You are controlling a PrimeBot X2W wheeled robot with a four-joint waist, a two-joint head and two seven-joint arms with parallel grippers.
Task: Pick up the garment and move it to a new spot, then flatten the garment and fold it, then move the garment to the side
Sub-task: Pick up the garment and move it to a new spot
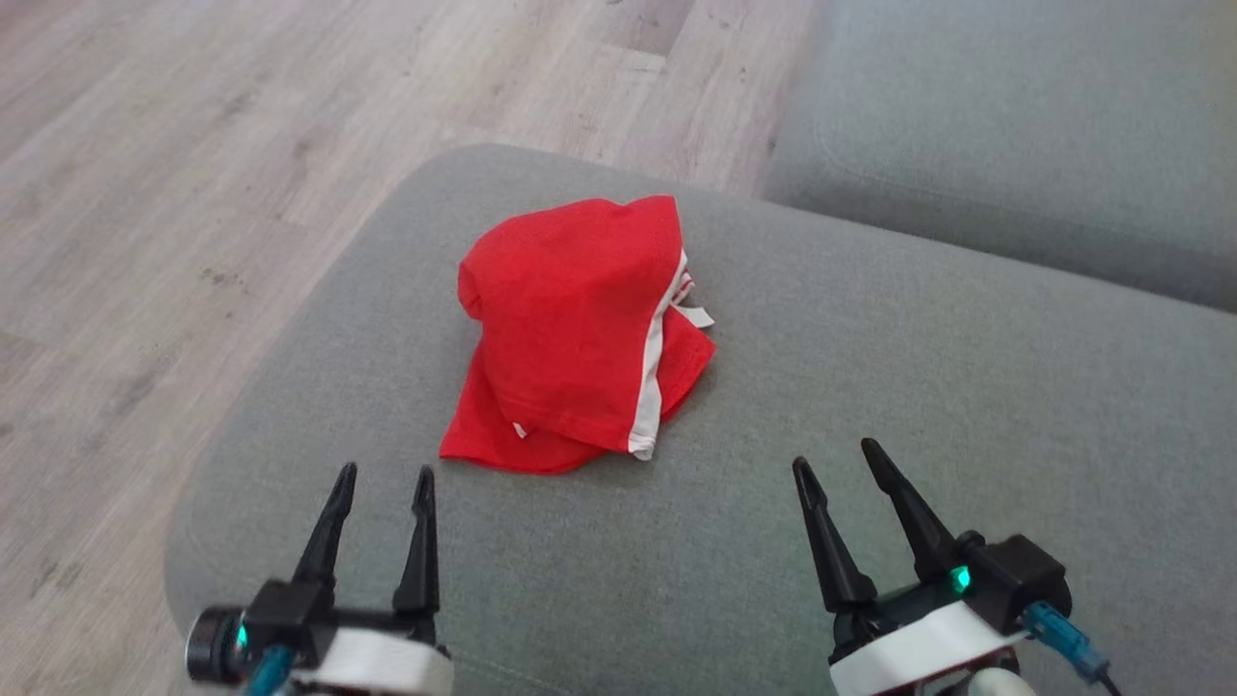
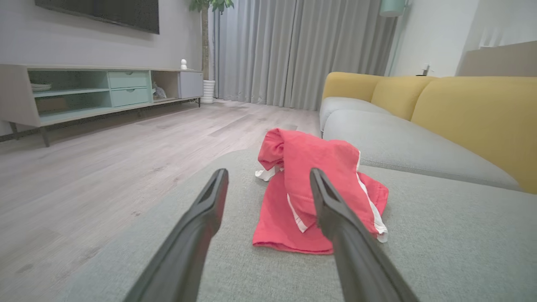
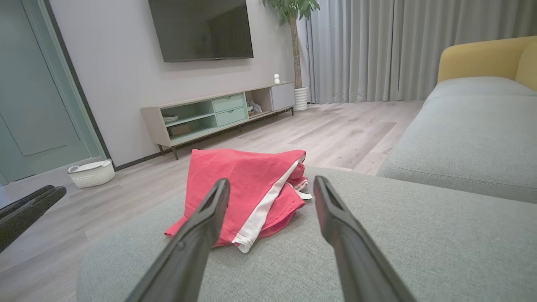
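Observation:
A red garment (image 1: pixel 570 338) with white side stripes lies bunched in a heap on the grey cushion (image 1: pixel 870 406). It looks like a pair of shorts. The garment (image 2: pixel 310 188) shows ahead in the left wrist view, and the garment (image 3: pixel 247 188) sits just beyond the fingers in the right wrist view. My left gripper (image 1: pixel 384 474) hovers open near the cushion's front left, short of the heap. To the front right my right gripper (image 1: pixel 836 454) is open too, nothing between its fingers. In the right wrist view the left gripper's dark fingers (image 3: pixel 25 209) appear at the left edge.
Wooden floor (image 1: pixel 193 193) drops away left of and beyond the cushion. A second grey seat (image 1: pixel 1015 145) lies at the back right, with yellow backrests (image 2: pixel 474 117). Across the room stand a low TV cabinet (image 3: pixel 218 113) and a white basket (image 3: pixel 91 173).

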